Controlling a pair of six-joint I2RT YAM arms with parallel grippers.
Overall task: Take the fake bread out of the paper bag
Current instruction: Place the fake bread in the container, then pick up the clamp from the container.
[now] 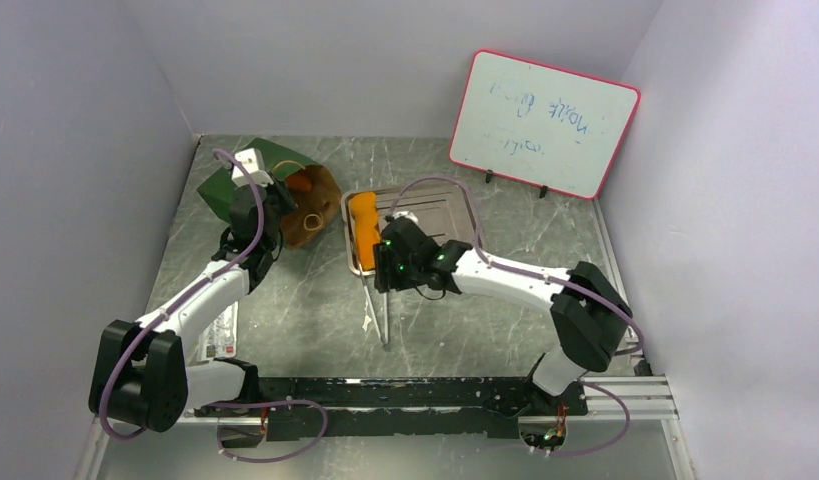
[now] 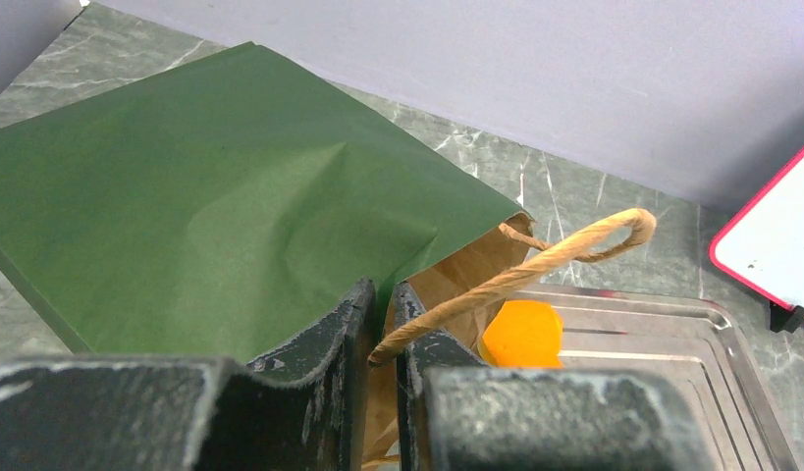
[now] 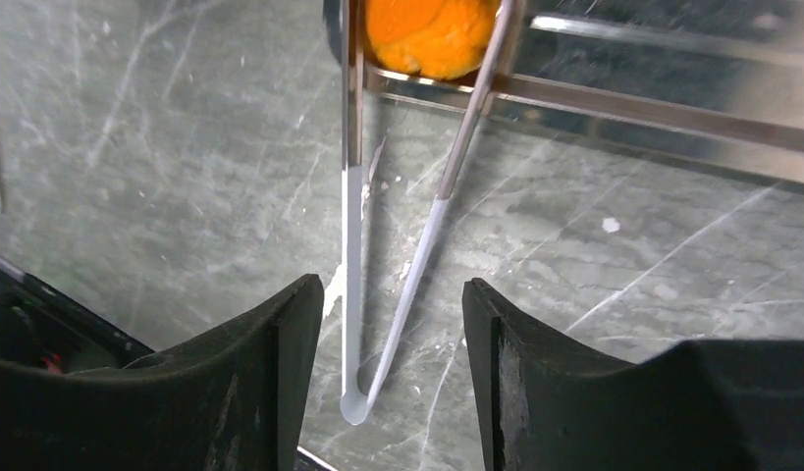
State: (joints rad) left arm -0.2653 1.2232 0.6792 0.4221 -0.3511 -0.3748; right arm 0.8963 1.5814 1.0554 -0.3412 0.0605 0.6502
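Note:
The paper bag (image 1: pixel 247 183) lies on its side at the back left, dark green, with its brown mouth (image 1: pixel 310 215) facing the tray. An orange bread (image 1: pixel 300 183) shows inside the mouth. My left gripper (image 1: pixel 275 205) is shut on the bag's mouth edge (image 2: pixel 381 294), next to a tan cord handle (image 2: pixel 535 260). A long orange loaf (image 1: pixel 363 232) lies on the left side of the silver tray (image 1: pixel 440 215); its end shows in the left wrist view (image 2: pixel 520 334) and the right wrist view (image 3: pixel 427 34). My right gripper (image 3: pixel 393 294) is open above the metal tongs (image 3: pixel 352 245).
The tongs (image 1: pixel 381 315) lie on the table, their tips on either side of the loaf at the tray's near rim (image 3: pixel 623 103). A whiteboard (image 1: pixel 543 122) stands at the back right. A white card (image 1: pixel 220 335) lies by the left arm. Walls enclose three sides.

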